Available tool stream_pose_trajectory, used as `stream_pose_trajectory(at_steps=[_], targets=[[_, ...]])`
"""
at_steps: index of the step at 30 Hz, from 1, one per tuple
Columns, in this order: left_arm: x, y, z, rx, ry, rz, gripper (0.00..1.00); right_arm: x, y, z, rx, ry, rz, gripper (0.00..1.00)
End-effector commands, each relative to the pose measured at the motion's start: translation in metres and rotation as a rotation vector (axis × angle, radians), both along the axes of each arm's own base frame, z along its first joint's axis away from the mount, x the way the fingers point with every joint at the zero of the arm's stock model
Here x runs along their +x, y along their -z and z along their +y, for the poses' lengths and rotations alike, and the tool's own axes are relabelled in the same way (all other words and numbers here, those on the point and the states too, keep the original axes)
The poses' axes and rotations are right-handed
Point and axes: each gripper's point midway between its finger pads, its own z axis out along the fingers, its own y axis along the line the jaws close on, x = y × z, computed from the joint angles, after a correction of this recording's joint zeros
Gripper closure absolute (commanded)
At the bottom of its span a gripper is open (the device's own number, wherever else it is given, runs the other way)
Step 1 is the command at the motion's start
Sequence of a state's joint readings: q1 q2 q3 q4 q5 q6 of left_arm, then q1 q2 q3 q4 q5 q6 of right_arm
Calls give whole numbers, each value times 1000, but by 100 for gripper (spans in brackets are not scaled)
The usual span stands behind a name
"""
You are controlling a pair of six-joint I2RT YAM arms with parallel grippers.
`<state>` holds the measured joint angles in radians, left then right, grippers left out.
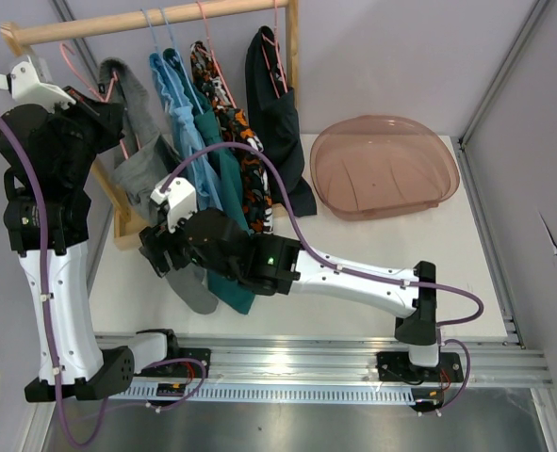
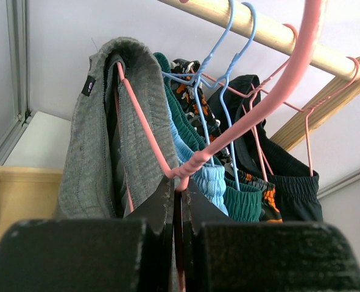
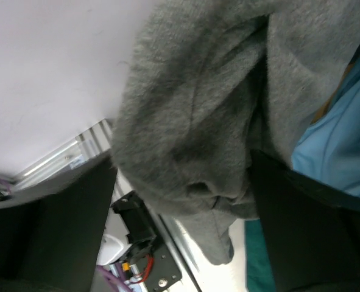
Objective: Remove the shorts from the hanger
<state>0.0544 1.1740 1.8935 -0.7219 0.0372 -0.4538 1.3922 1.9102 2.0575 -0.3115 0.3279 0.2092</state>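
Observation:
Five shorts hang on wire hangers from a wooden rod point(image 1: 146, 23): grey shorts point(image 1: 139, 155), light blue point(image 1: 179, 113), dark teal point(image 1: 223, 188), orange-black-white patterned point(image 1: 245, 155) and black point(image 1: 273, 113). My left gripper point(image 1: 108, 108) is up by the rod's left end, shut on the pink hanger point(image 2: 158, 152) that carries the grey shorts point(image 2: 100, 146); the wire sits pinched between its jaws point(image 2: 180, 185). My right gripper point(image 1: 165, 256) is lower down, open around a bunched leg of the grey shorts point(image 3: 192, 121), with the cloth not yet gripped. The leg's end hangs below.
A translucent pink-brown tub point(image 1: 386, 165) lies on the table at the right. The rack's wooden base point(image 1: 127, 226) and upright stand at the left. A metal rail point(image 1: 335, 358) runs along the near edge. Walls close in at the back and right.

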Motion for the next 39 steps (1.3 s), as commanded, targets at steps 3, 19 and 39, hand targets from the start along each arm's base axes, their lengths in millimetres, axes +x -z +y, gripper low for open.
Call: stream_pose_trajectory(at_steps=[3, 19, 39], targets=[[-27, -46, -4, 1, 13, -156, 100, 9, -20, 2, 114, 61, -10, 82], [-29, -69, 29, 95, -165, -185, 100, -132, -3, -69, 100, 54, -13, 100], [-28, -73, 34, 118, -198, -181, 100, -204, 44, -41, 52, -62, -52, 100]])
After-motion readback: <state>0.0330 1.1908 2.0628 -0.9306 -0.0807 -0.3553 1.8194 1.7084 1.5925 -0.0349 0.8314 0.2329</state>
